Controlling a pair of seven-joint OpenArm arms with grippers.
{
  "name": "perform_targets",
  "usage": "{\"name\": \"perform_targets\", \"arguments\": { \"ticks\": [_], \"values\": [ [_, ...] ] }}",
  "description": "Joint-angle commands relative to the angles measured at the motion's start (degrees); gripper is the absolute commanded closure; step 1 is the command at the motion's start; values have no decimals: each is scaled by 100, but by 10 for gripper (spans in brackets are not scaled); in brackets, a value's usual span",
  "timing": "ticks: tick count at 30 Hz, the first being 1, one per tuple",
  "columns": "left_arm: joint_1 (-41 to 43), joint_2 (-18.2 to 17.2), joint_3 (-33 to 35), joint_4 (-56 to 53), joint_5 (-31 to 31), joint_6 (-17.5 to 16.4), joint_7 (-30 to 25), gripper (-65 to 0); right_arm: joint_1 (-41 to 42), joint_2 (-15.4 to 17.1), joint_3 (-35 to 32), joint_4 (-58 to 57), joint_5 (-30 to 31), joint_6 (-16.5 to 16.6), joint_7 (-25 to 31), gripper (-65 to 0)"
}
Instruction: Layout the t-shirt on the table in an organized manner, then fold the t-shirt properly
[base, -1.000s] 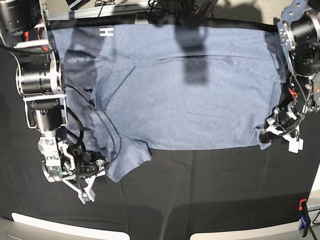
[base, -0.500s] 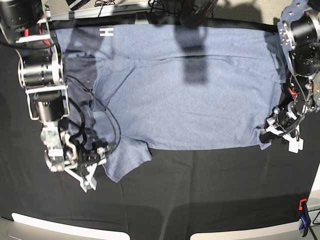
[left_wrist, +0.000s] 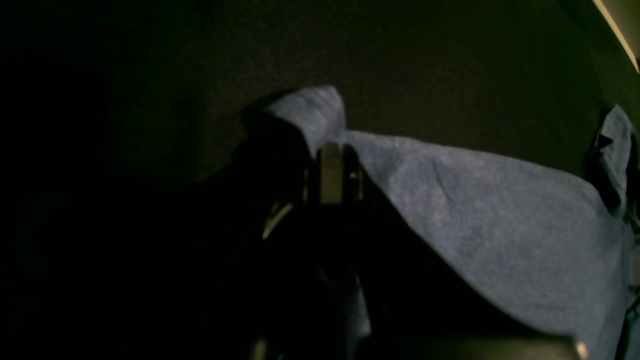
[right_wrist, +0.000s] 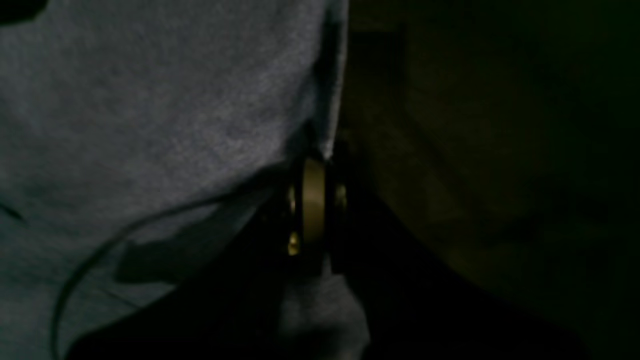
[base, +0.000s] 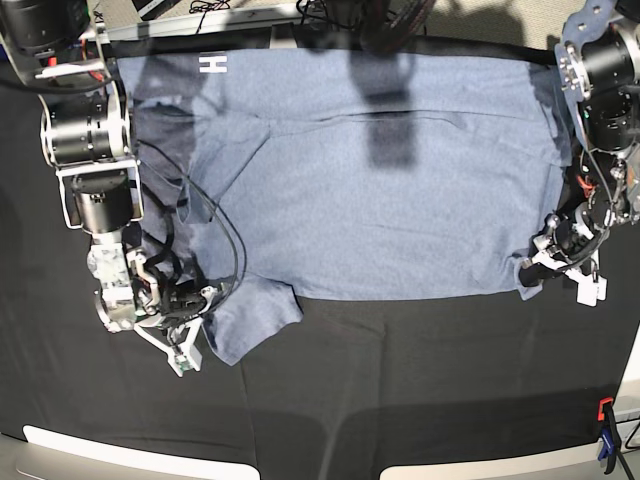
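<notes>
The light blue-grey t-shirt (base: 380, 200) lies spread flat across the far half of the black table (base: 400, 390), with a white letter mark (base: 212, 63) at its far left corner. My right gripper (base: 188, 335) is on the base view's left, shut on the edge of the near-left sleeve. In the right wrist view the cloth (right_wrist: 150, 100) runs into the closed gripper (right_wrist: 315, 170). My left gripper (base: 537, 268) is on the base view's right, shut on the shirt's near right corner. In the left wrist view that corner (left_wrist: 475, 200) folds over the gripper (left_wrist: 330, 155).
An orange and blue clamp (base: 606, 440) stands at the near right table edge. The right arm's black cable (base: 228, 262) loops over the shirt's left part. Pale panels (base: 120, 448) line the near edge. Cables and gear lie beyond the far edge.
My right arm has moved toward the far side and slightly right, and its gripper has closed on the sleeve edge. The left arm and the right corner have not moved.
</notes>
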Motion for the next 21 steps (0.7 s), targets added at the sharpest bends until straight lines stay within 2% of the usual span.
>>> {"name": "perform_targets", "arguments": {
  "ticks": [1,11,16,21],
  "values": [
    [-160,-144,-17,92,-129,-54,-197,0,175,127,15,199,-85,-74,42,0],
    [-39,-496,-17,763,-173,-54,-256,0,-101,190,15,1891,-61,-70,-223,0],
    [516,-549,-17,1534,-428,-54,-177,0,-664,190,26,3064,-61,-70,-514,0],
    [1147,-549,-20,2328,-577,-54,-177,0,-1220,188,157,3773,-61,-72,-654,0]
  ]
}}
